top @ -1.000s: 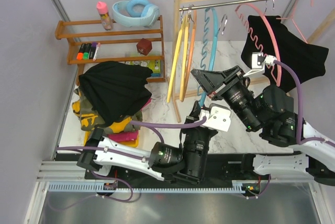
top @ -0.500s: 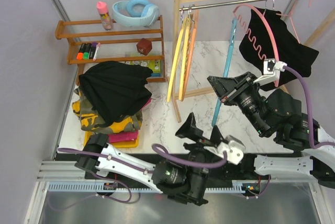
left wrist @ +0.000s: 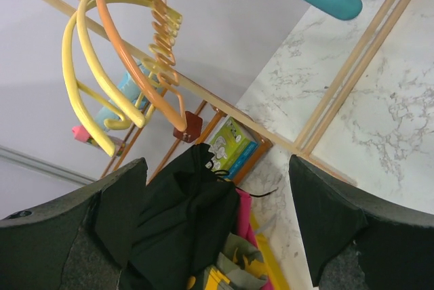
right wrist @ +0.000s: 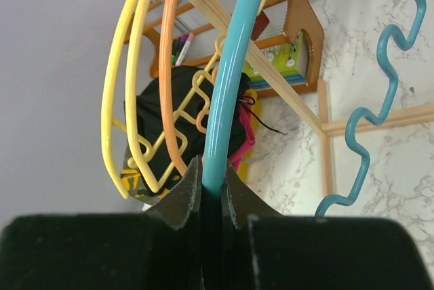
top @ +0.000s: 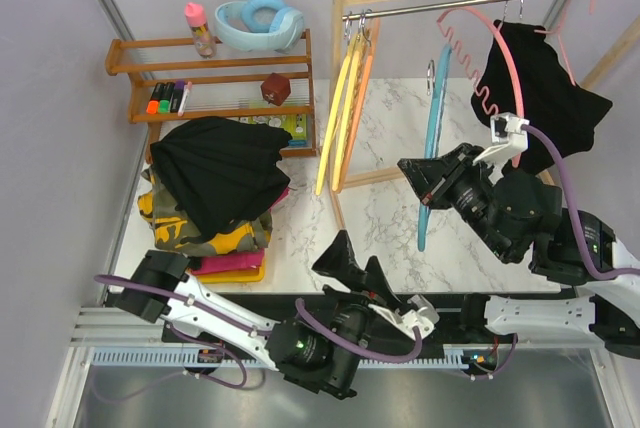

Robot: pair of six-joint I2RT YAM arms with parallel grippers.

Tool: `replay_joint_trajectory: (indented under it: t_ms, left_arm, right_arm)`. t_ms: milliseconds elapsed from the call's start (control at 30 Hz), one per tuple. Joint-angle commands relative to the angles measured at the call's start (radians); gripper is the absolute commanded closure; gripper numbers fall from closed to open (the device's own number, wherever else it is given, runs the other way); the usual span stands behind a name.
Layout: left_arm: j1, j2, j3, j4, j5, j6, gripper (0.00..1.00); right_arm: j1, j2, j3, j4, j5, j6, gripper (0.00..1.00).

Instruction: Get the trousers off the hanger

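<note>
The right gripper point(right wrist: 211, 183) was closed to a narrow gap on the straight bar of one teal hanger point(right wrist: 230, 80), which was held upright below the middle of the rail point(top: 470, 0). Its hook did not touch the rail. The left gripper point(left wrist: 217, 222) was spread wide with nothing between its two fingers point(left wrist: 115, 202), and was set low and well in front of the rail's left post. At the left end of the rail three bare hangers were hung close together: two yellow hangers point(top: 335, 118) and one orange hanger point(top: 362, 88). Toward the right end of the rail one pink hanger point(top: 485, 38) with a wavy bar was seen, and one black garment point(top: 545, 93) was hung just behind it. Well to the left of the rail a pile of trousers point(top: 215, 173) was laid on the marble table point(top: 380, 218). Three layers could be counted from above: a black one on top, a camouflage one point(top: 185, 233) under it, and a magenta one point(top: 232, 262) at the bottom edge. A grey fold point(left wrist: 237, 249) was shown by the left wrist camera. Behind the pile, left of the rail, one wooden shelf point(top: 215, 73) was stood.
</note>
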Motion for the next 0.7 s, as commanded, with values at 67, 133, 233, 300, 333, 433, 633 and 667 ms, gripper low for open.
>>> replay_joint_trajectory:
  t_ms: [67, 133, 233, 300, 333, 433, 633, 667]
  left_arm:
    - [-0.006, 0.041, -0.066, 0.355, -0.077, 0.062, 0.08]
    - [0.007, 0.029, -0.093, 0.354, -0.077, 0.044, 0.08]
    - [0.036, 0.004, -0.11, 0.355, -0.077, 0.047, 0.07]
    - [0.042, 0.012, -0.043, 0.357, -0.078, 0.129, 0.07]
    - [0.051, 0.023, -0.017, 0.357, -0.078, 0.157, 0.07]
    - [0.073, 0.084, 0.092, 0.357, -0.08, 0.289, 0.04]
    - [0.215, 0.101, 0.33, 0.355, -0.077, 0.424, 0.04]
    - [0.235, 0.095, 0.407, 0.354, -0.077, 0.426, 0.04]
  right_arm:
    - [0.0, -0.009, 0.057, -0.097, -0.02, -0.006, 1.0]
    - [0.0, -0.015, 0.049, -0.097, -0.023, -0.012, 1.0]
    - [0.0, -0.027, 0.035, -0.093, -0.023, -0.015, 1.0]
    - [-0.002, -0.02, 0.038, -0.091, -0.023, -0.014, 1.0]
    - [-0.002, -0.018, 0.041, -0.085, -0.028, -0.014, 1.0]
    - [0.0, -0.01, 0.041, -0.071, -0.036, -0.02, 1.0]
    - [-0.002, 0.0, 0.041, -0.067, -0.039, -0.025, 1.0]
    - [-0.002, -0.001, 0.037, -0.065, -0.037, -0.025, 1.0]
